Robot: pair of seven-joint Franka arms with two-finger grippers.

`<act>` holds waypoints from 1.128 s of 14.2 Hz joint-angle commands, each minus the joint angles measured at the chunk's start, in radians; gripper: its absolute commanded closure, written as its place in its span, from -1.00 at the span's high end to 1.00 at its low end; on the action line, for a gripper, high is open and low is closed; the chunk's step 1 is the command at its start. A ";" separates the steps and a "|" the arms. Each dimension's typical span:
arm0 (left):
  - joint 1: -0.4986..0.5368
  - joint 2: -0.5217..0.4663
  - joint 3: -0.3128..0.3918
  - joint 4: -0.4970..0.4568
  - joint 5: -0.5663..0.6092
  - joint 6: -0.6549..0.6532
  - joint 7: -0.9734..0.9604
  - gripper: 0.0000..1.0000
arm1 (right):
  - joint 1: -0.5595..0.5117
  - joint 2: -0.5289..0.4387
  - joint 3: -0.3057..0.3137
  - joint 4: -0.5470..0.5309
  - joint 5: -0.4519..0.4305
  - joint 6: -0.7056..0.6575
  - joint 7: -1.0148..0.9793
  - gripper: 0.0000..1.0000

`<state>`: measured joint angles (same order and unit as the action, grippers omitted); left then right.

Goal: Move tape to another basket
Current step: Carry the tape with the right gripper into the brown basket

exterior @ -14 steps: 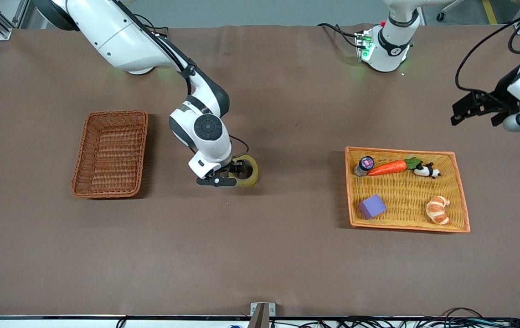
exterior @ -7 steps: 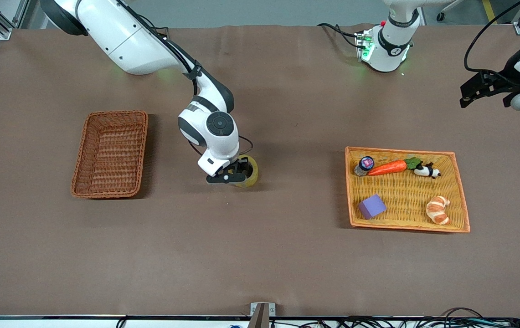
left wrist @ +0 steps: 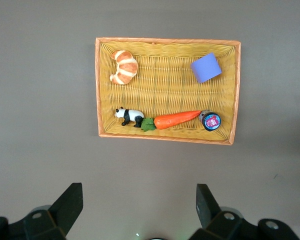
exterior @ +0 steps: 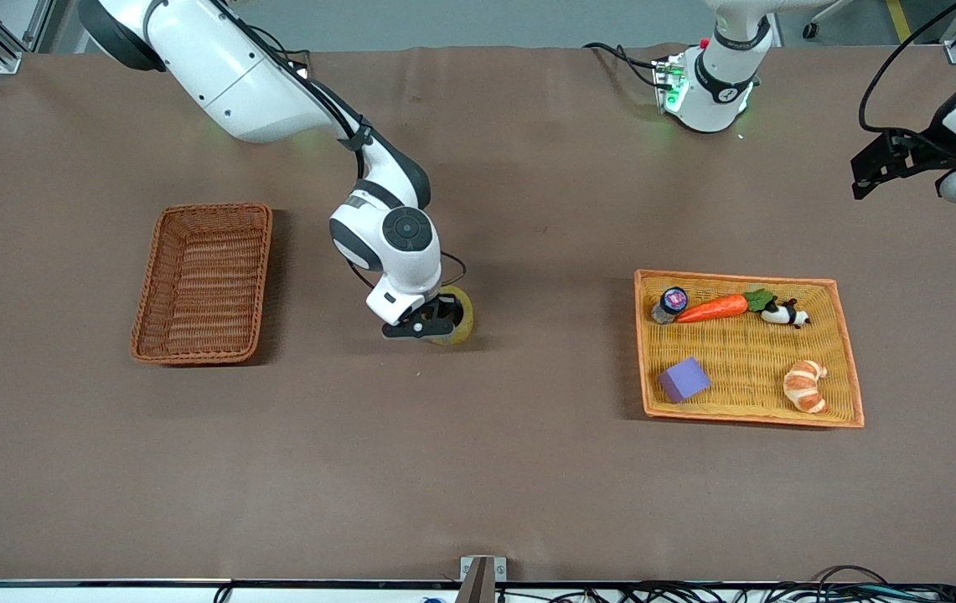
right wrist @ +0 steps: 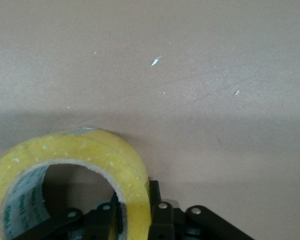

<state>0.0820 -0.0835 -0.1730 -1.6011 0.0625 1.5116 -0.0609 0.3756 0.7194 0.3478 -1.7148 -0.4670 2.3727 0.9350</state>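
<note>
The right gripper (exterior: pixel 437 318) has closed on the tape roll's (exterior: pixel 454 316) wall, ready to lift toward the brown basket (exterior: pixel 203 282), while the left gripper (exterior: pixel 892 164), fingers spread, has drawn back and waits.

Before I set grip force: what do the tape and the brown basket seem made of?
The tape looks like glossy translucent yellow plastic film wound into a ring; its printed inner core could be cardboard. The basket looks like matte reddish-brown wicker, with woven strands visible.
</note>
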 commanded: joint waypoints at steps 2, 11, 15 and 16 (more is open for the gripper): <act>0.002 0.011 0.003 0.043 0.008 -0.031 0.001 1.00 | -0.007 0.003 0.005 0.017 -0.084 -0.021 0.165 -0.95; -0.004 0.022 -0.003 0.046 0.010 -0.031 0.012 1.00 | -0.439 -0.441 0.165 -0.055 0.170 -0.468 -0.297 -0.99; 0.001 0.022 -0.003 0.046 0.010 -0.041 0.013 1.00 | -0.399 -0.661 -0.140 -0.271 0.326 -0.403 -0.709 -0.99; 0.001 0.022 -0.003 0.046 0.010 -0.039 0.013 1.00 | -0.397 -0.713 -0.186 -0.373 0.332 -0.333 -0.767 -0.99</act>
<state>0.0800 -0.0714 -0.1722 -1.5829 0.0625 1.4970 -0.0608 -0.0526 0.1436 0.2531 -1.8748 -0.1737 1.9279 0.2641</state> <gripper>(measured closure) 0.000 0.789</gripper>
